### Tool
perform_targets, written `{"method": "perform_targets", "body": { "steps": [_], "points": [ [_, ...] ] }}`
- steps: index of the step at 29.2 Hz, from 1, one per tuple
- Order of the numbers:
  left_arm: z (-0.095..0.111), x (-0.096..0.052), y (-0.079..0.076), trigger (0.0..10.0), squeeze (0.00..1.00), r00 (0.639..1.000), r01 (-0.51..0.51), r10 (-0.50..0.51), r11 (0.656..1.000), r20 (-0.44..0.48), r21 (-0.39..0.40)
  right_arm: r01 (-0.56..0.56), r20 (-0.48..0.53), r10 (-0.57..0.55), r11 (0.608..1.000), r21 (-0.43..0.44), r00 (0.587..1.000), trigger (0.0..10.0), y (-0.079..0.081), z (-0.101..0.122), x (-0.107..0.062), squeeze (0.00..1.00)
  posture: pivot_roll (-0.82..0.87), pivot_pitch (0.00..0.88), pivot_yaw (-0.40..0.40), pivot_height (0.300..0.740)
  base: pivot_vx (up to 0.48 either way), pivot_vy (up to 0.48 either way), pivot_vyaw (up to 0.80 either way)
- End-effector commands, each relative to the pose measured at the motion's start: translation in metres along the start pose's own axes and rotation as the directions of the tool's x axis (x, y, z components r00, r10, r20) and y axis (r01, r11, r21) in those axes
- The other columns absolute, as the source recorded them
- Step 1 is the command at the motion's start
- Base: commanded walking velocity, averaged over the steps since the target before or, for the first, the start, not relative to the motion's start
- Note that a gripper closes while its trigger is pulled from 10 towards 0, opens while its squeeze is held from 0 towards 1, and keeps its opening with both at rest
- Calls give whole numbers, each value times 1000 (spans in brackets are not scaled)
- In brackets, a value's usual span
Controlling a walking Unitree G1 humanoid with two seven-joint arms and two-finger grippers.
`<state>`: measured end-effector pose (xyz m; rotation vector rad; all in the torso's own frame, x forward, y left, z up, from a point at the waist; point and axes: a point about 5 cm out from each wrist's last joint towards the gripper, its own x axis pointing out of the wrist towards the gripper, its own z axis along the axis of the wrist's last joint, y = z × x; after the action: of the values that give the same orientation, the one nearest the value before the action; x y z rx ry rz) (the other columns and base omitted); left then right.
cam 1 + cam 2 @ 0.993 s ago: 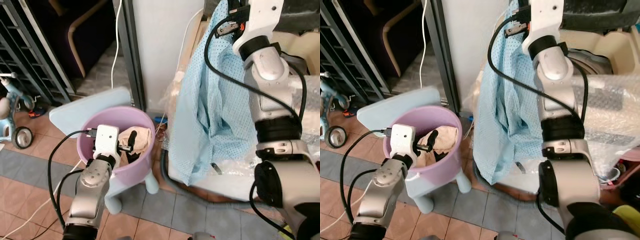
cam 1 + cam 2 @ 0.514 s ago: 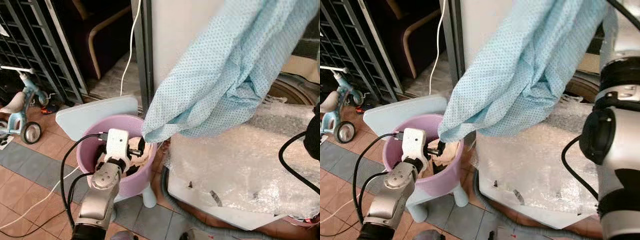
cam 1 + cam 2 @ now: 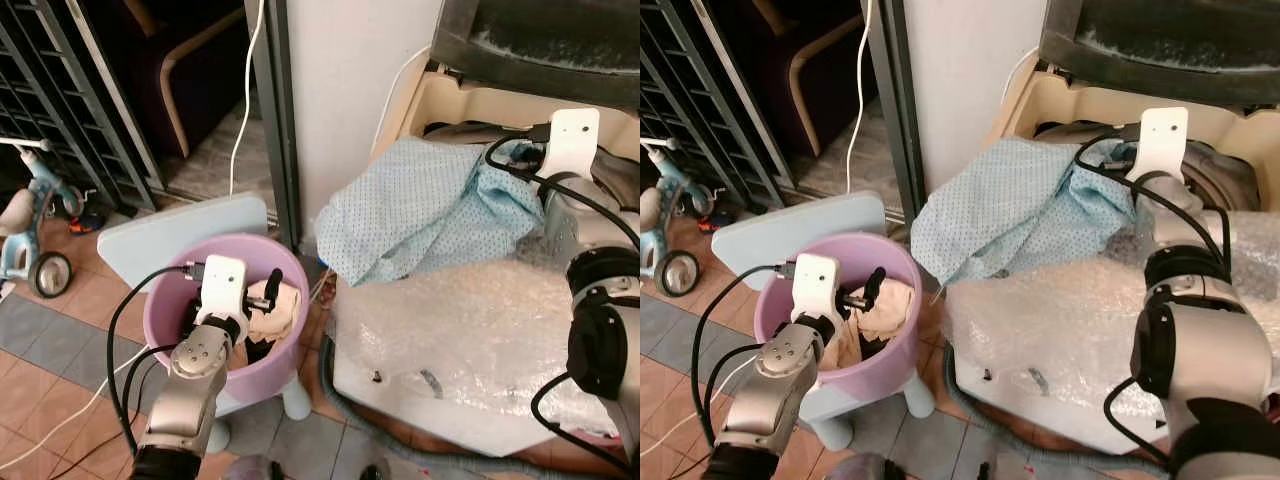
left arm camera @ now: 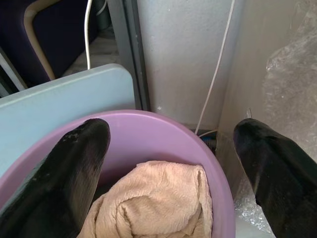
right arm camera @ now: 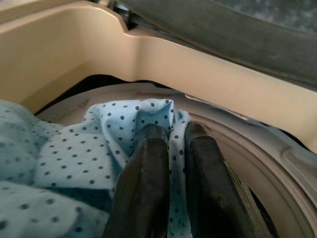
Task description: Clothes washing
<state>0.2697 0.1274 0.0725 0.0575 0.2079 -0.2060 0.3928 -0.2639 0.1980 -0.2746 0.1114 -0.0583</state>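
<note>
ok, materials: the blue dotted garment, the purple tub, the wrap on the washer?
Garment: thin woven cloth, probably cotton; matte, folds softly. Purple tub: moulded plastic, smooth, slight sheen. Wrap: clear bubble wrap, glossy and crinkled. Right gripper is shut on the garment.

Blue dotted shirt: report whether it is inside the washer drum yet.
Not fully in. The right hand pinches the blue dotted shirt at the drum rim; most drapes outside.

Layout: round lilac plastic basket sits at robot's left on pale blue plastic stool, w/ crumpled cream cloth inside. To its right, cream top-loading washing machine, front under clear bubble wrap. Light blue dotted garment lies across machine's rim, partly in drum. Small tricycle stands far left.
</note>
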Motion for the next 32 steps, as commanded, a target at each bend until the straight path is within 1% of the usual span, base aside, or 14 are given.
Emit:
{"method": "perform_targets", "body": {
  "steps": [1, 2, 4, 5, 6, 8, 15, 16, 20, 22, 25, 30, 31, 32],
  "points": [
    [0, -1, 3, 10000, 0, 1000, -4, 4, 1000, -10, 15, -77, 156, 89, 994, -82, 984, 10000, 14, 18, -3, 1000, -65, 0, 27, 740, 0, 0, 0],
    [0, -1, 3, 10000, 0, 1000, -4, 4, 1000, -10, 15, -77, 156, 89, 994, -82, 984, 10000, 14, 18, -3, 1000, -65, 0, 27, 740, 0, 0, 0],
    [-1, -1, 3, 10000, 0, 1000, -6, 6, 1000, -10, 15, -35, 286, 70, 992, -125, 956, 10000, 9, 39, -7, 1000, -67, 0, 29, 740, 0, 0, 0],
    [-1, -1, 3, 10000, 0, 1000, -9, 9, 1000, -12, 14, -32, 344, 58, 996, -82, 937, 10000, 6, 51, -9, 1000, -65, 0, 27, 740, 0, 0, 0],
    [-1, -1, 4, 10000, 0, 1000, -12, 12, 1000, -15, 11, -45, 415, 22, 998, 46, 910, 10000, -1, 66, -13, 1000, -65, 0, 27, 740, 0, 0, 0],
    [-2, -1, 3, 10000, 0, 1000, -11, 11, 1000, -16, 10, -104, 465, 42, 989, 109, 884, 10000, -1, 74, -19, 1000, -66, 0, 29, 740, 0, 0, 0],
    [-2, -1, 3, 10000, 0, 1000, -5, 5, 1000, -22, 8, -141, 545, 95, 989, 42, 833, 10000, 10, 74, -40, 1000, -72, 0, 39, 740, 0, 0, 0],
    [-3, 0, 3, 10000, 0, 999, -1, 1, 1000, -32, 11, -140, 526, 148, 989, -54, 838, 10000, 14, 70, -44, 1000, -79, 0, 43, 740, 0, 0, 0],
    [-4, 1, 2, 10000, 0, 999, 3, -2, 1000, -38, 15, -154, 477, 176, 984, -86, 861, 10000, 13, 65, -46, 1000, -81, 0, 42, 740, 0, 0, 0],
    [-4, 1, 2, 10000, 0, 999, 2, -1, 1000, -42, 16, -189, 251, 279, 925, -329, 927, 10000, 10, 42, -40, 1000, -82, 0, 41, 740, 0, 0, 0],
    [-4, 2, 2, 10000, 0, 999, -1, 2, 1000, -43, 17, -251, 116, 336, 855, -454, 935, 10000, -5, 29, -43, 1000, -76, 0, 39, 740, 0, 0, 0],
    [-5, 1, 3, 10000, 0, 999, -4, 5, 1000, -52, 16, -358, 5, 414, 792, -495, 910, 10000, -34, 24, -58, 1000, -79, 0, 39, 740, 0, 0, 0],
    [-6, 2, 3, 10000, 0, 999, -3, 3, 1000, -55, 16, -399, -23, 458, 748, -530, 889, 10000, -39, 25, -65, 1000, -81, 0, 40, 740, 0, 0, 0],
    [-6, 2, 3, 10000, 0, 998, -2, 3, 1000, -55, 16, -395, -22, 458, 741, -544, 889, 10000, -43, 27, -68, 1000, -85, 0, 42, 740, 0, 0, 0]
  ]
}}
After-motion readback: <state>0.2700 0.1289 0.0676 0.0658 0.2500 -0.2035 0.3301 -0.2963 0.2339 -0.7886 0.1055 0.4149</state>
